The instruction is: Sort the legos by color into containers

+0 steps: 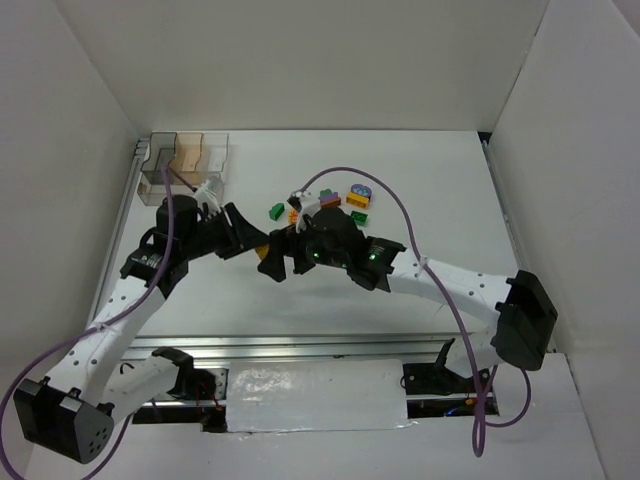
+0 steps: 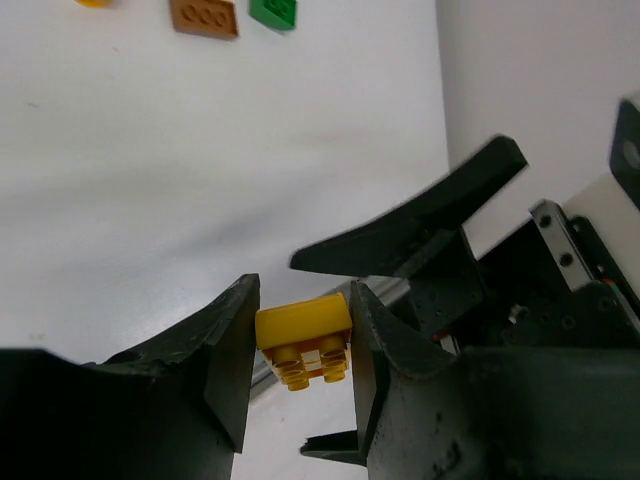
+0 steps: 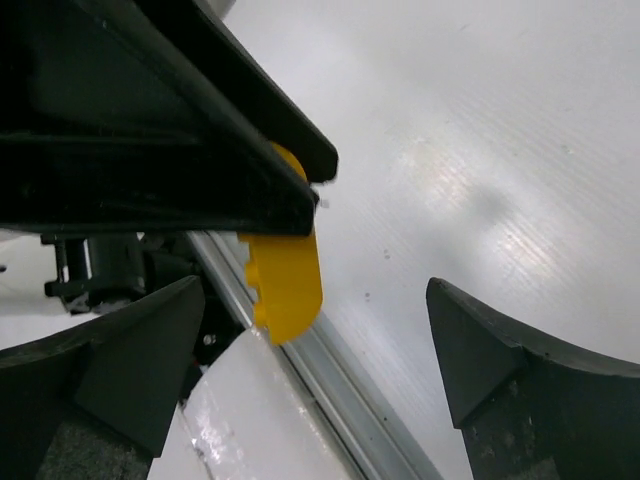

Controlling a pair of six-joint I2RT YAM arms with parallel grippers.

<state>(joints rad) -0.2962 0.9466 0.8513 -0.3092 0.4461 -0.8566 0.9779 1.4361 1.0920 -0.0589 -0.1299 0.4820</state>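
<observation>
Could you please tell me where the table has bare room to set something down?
The widest bare patch of the white table lies between the cluster of small coloured plastic bricks and the right wall. A smaller one separates the clear plastic organizer tray from the green brick. The centre, where left end effector and right end effector meet, is crowded.

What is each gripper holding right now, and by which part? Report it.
The left gripper holds the yellow lego, jaws pressed on its two opposite sides. The right gripper holds nothing; its jaws stand open.
</observation>
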